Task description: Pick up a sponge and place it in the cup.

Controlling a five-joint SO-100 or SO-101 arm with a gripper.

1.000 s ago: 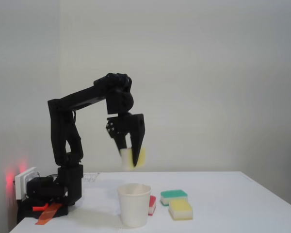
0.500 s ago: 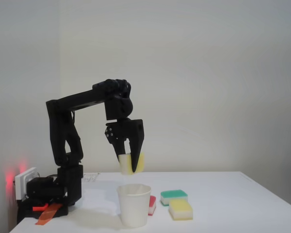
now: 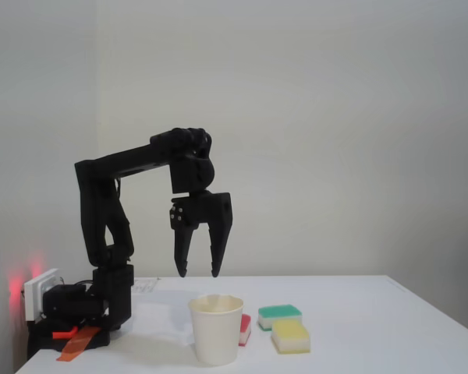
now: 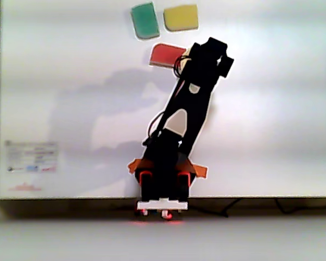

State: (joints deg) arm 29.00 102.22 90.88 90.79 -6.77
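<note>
Hanging w/ claw [image 3: 198, 274] spread and empty just above the cup [image 3: 216, 328] on the counter [image 3: 359, 327], positioned for a straight drop, w/ the sponge not visible, prob. lying inside the cup below the rim, tho that's a guess.

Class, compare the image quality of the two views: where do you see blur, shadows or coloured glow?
Fixed view: even, soft lighting, fairly sharp; the open tool and cup have clear edges, and a red glow tints the wall at lower left. Other view: soft and hazy throughout, the arm casts broad faint shadows on the table, and the label text at lower left is unreadable.
</note>
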